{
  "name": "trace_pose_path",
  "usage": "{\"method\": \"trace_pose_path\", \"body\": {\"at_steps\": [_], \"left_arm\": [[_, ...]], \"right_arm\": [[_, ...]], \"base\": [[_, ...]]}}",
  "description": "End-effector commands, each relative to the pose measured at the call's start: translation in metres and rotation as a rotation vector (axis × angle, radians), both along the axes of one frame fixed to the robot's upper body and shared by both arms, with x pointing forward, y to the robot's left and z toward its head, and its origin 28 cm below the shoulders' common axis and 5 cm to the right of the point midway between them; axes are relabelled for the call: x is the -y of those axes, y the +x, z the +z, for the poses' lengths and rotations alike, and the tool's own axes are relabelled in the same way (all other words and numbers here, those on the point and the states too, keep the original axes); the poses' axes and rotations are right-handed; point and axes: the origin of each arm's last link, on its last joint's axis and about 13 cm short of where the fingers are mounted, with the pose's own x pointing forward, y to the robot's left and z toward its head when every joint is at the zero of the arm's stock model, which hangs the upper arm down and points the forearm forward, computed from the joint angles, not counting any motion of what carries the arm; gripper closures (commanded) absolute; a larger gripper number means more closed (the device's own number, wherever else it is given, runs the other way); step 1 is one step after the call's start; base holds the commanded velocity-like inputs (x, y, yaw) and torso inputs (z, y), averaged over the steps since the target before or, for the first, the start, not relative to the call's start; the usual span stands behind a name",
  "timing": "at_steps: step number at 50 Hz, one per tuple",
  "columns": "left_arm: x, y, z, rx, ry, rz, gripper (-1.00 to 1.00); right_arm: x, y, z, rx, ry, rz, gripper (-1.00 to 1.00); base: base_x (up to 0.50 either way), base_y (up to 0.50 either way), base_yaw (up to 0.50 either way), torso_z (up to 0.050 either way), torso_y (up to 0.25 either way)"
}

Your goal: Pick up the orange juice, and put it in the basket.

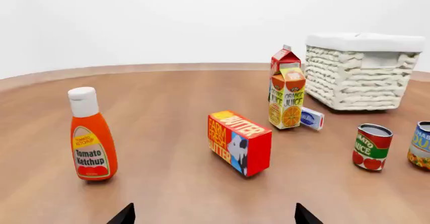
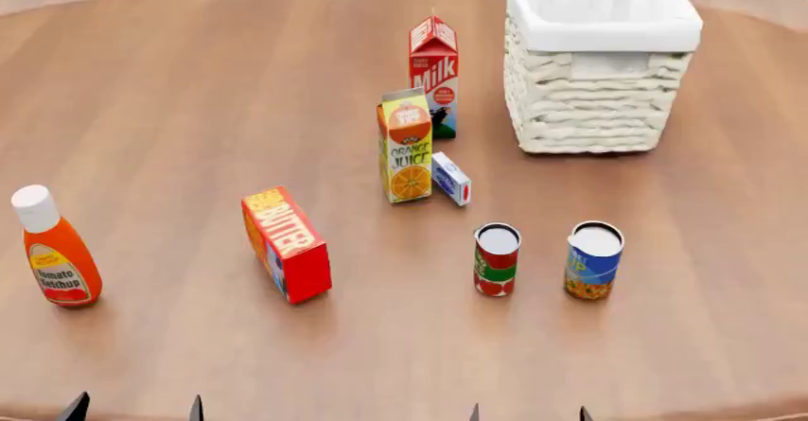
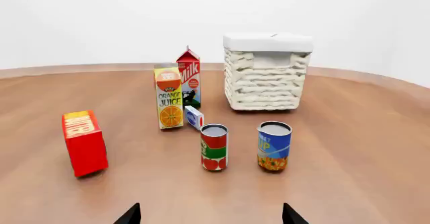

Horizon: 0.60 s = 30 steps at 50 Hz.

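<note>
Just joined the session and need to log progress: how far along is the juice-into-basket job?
Nothing looks done yet. The orange juice stands upright on the table, in front of the milk carton and apart from the basket. Nothing is in hand: only the fingertips of the left hand and right hand show at the near table edge, both spread. Reaching, gripping, carrying and placing all remain.

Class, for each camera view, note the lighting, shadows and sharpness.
Head view: even, soft light, with a faint shadow beside the orange juice. Left wrist view: sharp throughout, with no glare on the basket. Right wrist view: sharp too, with soft shadows under the cans and a plain white backdrop.
</note>
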Motion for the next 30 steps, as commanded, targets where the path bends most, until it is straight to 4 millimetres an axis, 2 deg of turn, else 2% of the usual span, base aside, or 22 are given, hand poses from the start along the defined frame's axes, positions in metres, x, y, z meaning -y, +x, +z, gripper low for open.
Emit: {"method": "trace_pose_path", "body": {"at_steps": [1, 8, 30], "left_arm": [[0.0, 0.0, 0.0, 0.0, 0.0, 0.0, -1.0], [0.0, 0.0, 0.0, 0.0, 0.0, 0.0, -1.0], [0.0, 0.0, 0.0, 0.0, 0.0, 0.0, -1.0]], "right_arm": [[-0.0005, -0.0005, 0.0028, 0.0, 0.0, 0.0, -1.0], [0.001, 0.002, 0.0109, 0.018, 0.017, 0.036, -1.0], [-0.0001, 0.0005, 0.0073, 0.004, 0.019, 0.042, -1.0]], "base": [[0.0, 0.0, 0.0, 0.0, 0.0], [0.0, 0.0, 0.0, 0.0, 0.0], [0.16, 0.0, 0.0, 0.0, 0.0]]}}
